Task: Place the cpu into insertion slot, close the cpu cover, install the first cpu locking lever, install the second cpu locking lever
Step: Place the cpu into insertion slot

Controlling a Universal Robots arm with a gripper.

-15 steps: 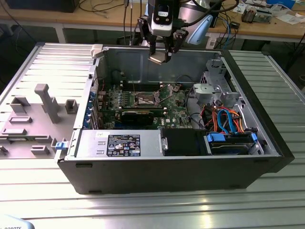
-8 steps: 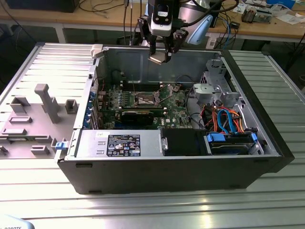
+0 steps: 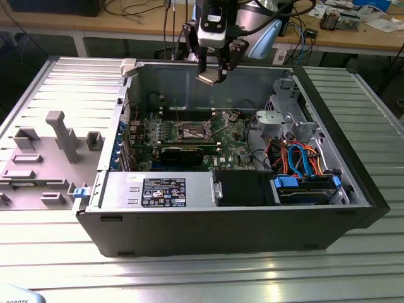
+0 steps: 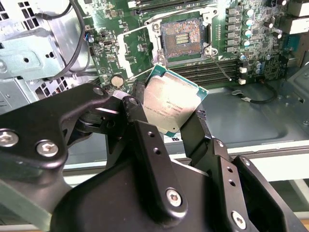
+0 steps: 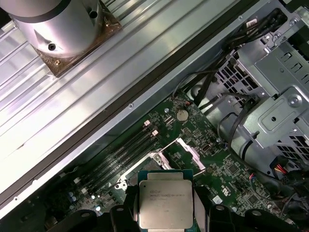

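My gripper (image 3: 213,74) hangs above the open computer case, near its back wall, shut on the cpu (image 3: 210,78). In both wrist views the cpu (image 4: 171,104) (image 5: 165,203) shows its silver-grey top and green edge, pinched flat between the two black fingers (image 4: 199,126). The insertion slot (image 4: 181,38) (image 3: 192,131) lies bare on the green motherboard below, its contact field exposed. The cpu cover (image 4: 137,48) (image 5: 187,151) is swung open beside the slot. A thin wire locking lever (image 4: 219,65) stands raised off the slot's edge.
A silver drive cage (image 3: 287,120) with orange and blue cables fills the case on the exterior view's right. A long black card (image 3: 183,154) lies in front of the slot. A grey fixture plate (image 3: 44,151) sits outside the case on the exterior view's left.
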